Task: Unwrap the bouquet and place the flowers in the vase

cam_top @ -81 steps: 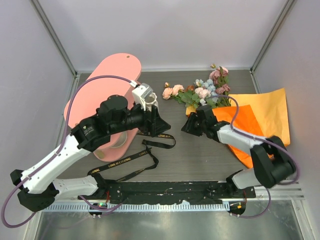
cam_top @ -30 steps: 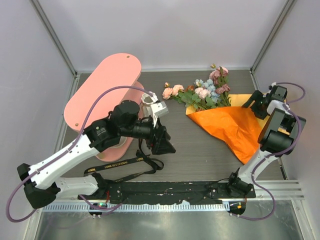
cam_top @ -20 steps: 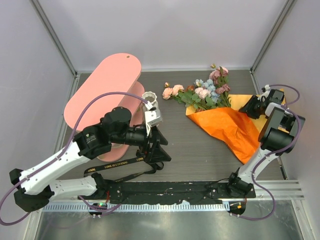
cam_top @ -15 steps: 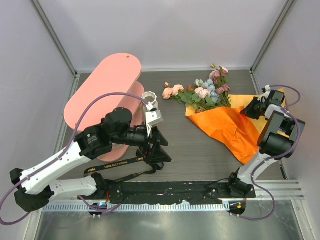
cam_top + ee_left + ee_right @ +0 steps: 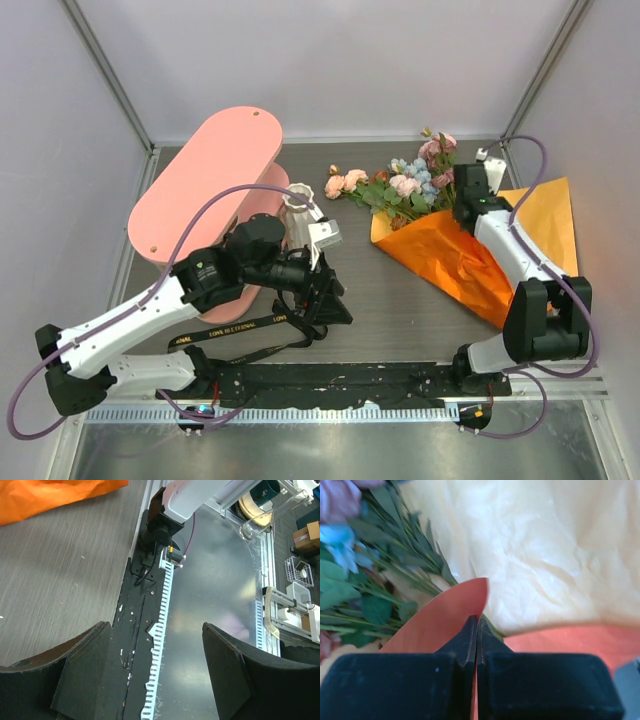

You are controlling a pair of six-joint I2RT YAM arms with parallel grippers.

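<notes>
Left end effector [image 5: 155, 645]: jaws wide apart, nothing between them, hanging over the near part of the bench [image 5: 400, 320]. Its wrist view takes in the bench's front rail and the right arm's base [image 5: 167, 510], with a corner of the orange paper [image 5: 50, 495] at far left.

Right end effector [image 5: 476, 626]: fingers pressed together on a flap of the orange paper [image 5: 445, 615], which stands up from between the tips. Just beyond the tips lie the green stems and leaves of the flowers [image 5: 380, 580]. Seen from overhead, this end effector [image 5: 468, 190] sits at the mouth of the wrapping.

Surroundings:
- A black ribbon [image 5: 250, 325] lies loose on the bench, directly beneath and left of the left end effector [image 5: 335, 300].
- The pink shelf [image 5: 200, 180] is left of and beyond it; the left arm crosses over its lower tier (contents cannot be told).

Containers:
- The vase [image 5: 297, 200] stands just beyond the left end effector, against the shelf, its lower body hidden by the wrist.
- The bouquet's paper [image 5: 470, 260] is partly folded over the stems, the yellow-orange inner side [image 5: 545, 215] to the right of the right end effector. The flowers [image 5: 400, 185] lie on it, heads spilling to that end effector's left, well apart from the vase.
</notes>
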